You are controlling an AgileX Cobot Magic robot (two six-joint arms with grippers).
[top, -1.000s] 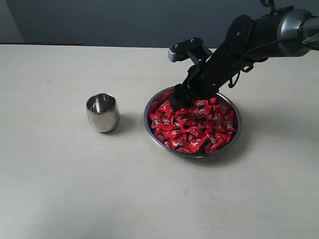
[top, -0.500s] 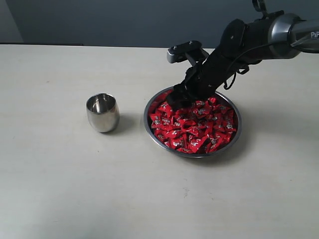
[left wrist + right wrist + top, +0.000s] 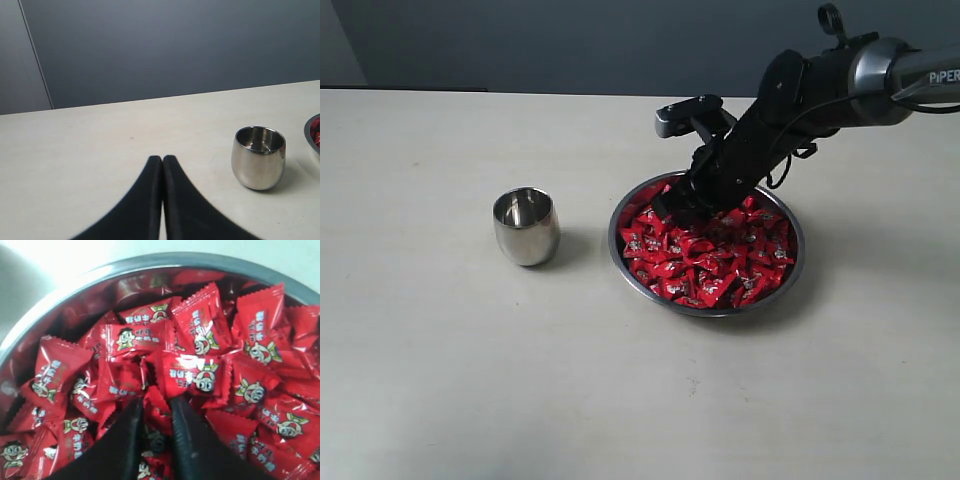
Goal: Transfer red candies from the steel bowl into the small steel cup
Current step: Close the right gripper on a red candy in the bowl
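The left claw hangs closed over the bare pale worktop. The small shiny steel cup stands with open room all round. To its right, the wide shallow steel bowl holds glossy red wrapped candies. The right claw, near the bowl's far-left rim, pinches one.

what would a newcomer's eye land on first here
The heap of red candies filling the steel bowl right of centre stands out most, with the right pincer dug into it, fingers narrowed on a wrapper. Left of the bowl, apart from it, the small steel cup stands upright and mirror-bright.
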